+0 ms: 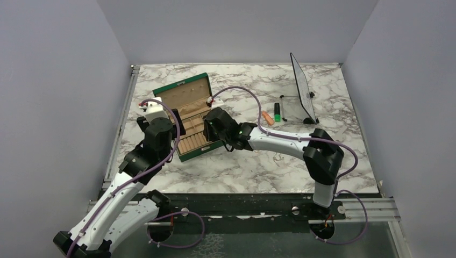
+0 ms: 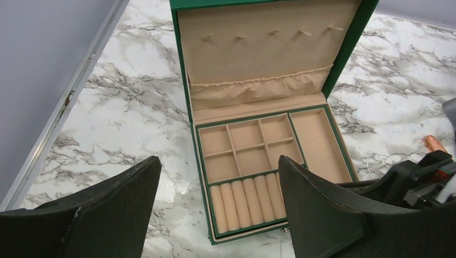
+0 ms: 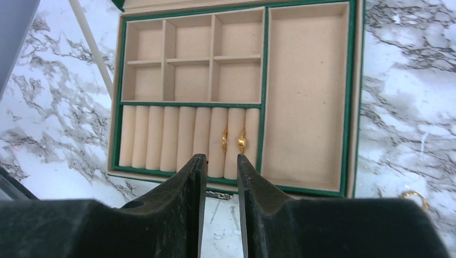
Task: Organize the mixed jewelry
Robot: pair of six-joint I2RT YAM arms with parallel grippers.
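Two small gold rings [image 3: 233, 142] seated in rolls at 5 o'clock of open green felt-lined box [image 3: 352, 107], another gold ring [image 3: 413, 198] loose on marble counter [image 3: 408, 107] at 4 o'clock; right fingers [image 3: 183, 215] slightly parted, left fingers [image 2: 107, 215] spread, both empty.

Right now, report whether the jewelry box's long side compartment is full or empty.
Empty: the long compartment shows only bare beige lining from wall to wall.

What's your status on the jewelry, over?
Left gripper open, empty, hovering near the green box. Right gripper part open, empty, by the ring rolls. Two gold rings seated in rolls; one loose ring on marble beside box. Nothing blocking.
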